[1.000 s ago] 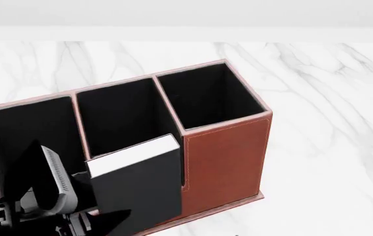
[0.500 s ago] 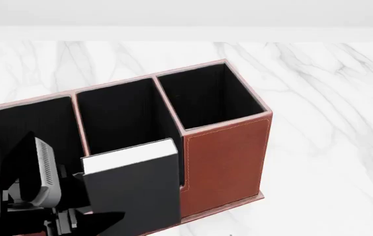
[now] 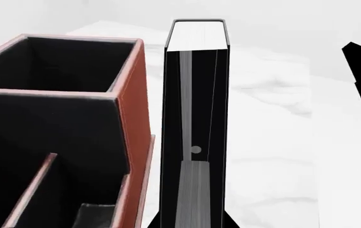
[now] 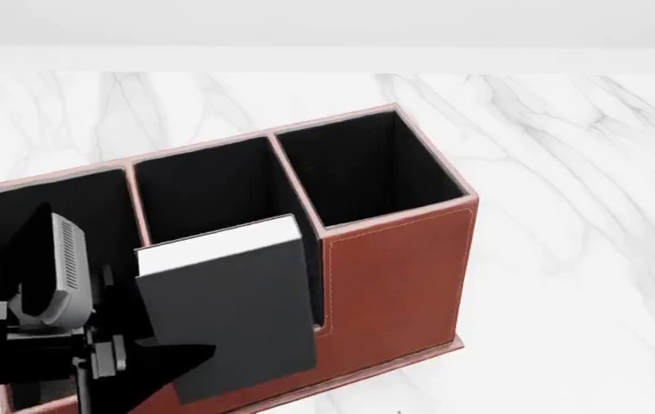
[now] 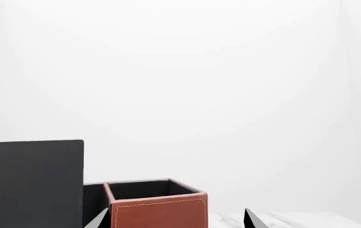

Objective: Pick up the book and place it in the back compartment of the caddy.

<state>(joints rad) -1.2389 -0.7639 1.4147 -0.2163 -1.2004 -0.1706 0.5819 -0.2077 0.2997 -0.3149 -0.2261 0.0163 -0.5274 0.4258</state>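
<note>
The black book (image 4: 229, 302) with white page edges stands upright in my left gripper (image 4: 172, 366), which is shut on its lower end. In the left wrist view the book (image 3: 196, 95) runs up from between my fingers (image 3: 157, 222), just outside the caddy's (image 3: 137, 95) reddish-brown outer wall. Beside it lies the low front compartment (image 3: 85, 183) with its short divider. In the head view the book hides that cell and the caddy's (image 4: 396, 276) front-left part. My right gripper (image 5: 175, 219) is open and holds nothing; the caddy (image 5: 158, 209) lies beyond it.
The caddy stands on a white marble table (image 4: 581, 259). Three tall black-lined cells (image 4: 356, 164) run along its far side. A pale wall rises behind the table.
My left gripper has carried the book a little left and upward in the head view, so it now covers more of the middle cell. The caddy has not moved.
</note>
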